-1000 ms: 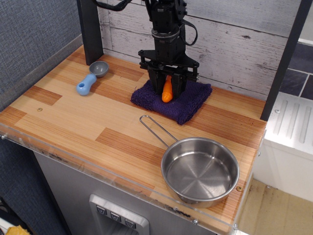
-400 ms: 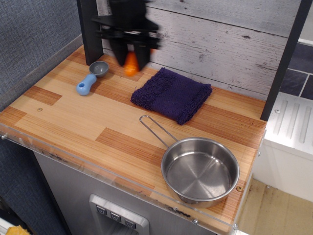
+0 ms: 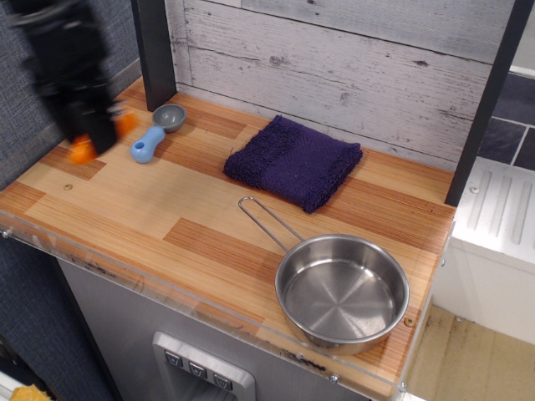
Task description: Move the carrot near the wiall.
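1 view shows the whole table. The carrot [image 3: 83, 150] is bright orange and blurred, so its shape is hard to read; only a rounded orange patch shows below the gripper [image 3: 88, 138], with a second orange smear just right of it. It hangs at the table's left edge, just beside the blue-grey wall [image 3: 50, 67] with its woven texture. The gripper is a dark, motion-blurred mass; its jaws appear closed around the carrot, though the blur hides the contact itself.

No brand, label or writing can be read anywhere.

1 blue scoop [image 3: 155, 134] lies near the back left corner, just right of the gripper, its grey bowl toward the plank wall. 1 purple cloth [image 3: 292, 161] lies near the back edge at mid-table, bare on top. 1 steel pan [image 3: 341, 289] sits at the front right corner, its wire handle pointing toward the cloth. Bare wood [image 3: 134, 209] stretches along the front left part of the table, between the scoop and the clear front lip.
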Tool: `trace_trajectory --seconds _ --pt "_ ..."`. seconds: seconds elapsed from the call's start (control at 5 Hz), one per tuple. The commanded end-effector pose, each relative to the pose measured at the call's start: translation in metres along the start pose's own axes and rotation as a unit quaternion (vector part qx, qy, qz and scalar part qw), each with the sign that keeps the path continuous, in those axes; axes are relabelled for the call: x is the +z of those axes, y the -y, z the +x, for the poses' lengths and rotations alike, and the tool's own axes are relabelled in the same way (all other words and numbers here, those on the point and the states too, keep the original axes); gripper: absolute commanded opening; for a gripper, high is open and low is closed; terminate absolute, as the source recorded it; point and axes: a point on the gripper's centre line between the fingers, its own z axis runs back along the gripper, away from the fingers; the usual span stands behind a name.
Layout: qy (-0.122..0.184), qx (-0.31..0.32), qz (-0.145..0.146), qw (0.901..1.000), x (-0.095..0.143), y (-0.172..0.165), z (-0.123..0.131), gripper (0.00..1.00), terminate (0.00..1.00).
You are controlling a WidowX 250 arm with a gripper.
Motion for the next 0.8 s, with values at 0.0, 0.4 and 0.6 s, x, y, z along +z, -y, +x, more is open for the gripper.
trace_trajectory --seconds 0.0,0.4,0.6 --pt "-0.003 0.002 0.041 0.9992 -0.023 -0.067 -0.008 0.0 0.0" --pt "-0.013 -0.002 0.047 0.9988 -0.041 -0.073 0.005 0.0 0.0" --pt "-0.019 -0.01 0.046 0.9987 -0.046 -0.063 0.009 0.0 0.0"
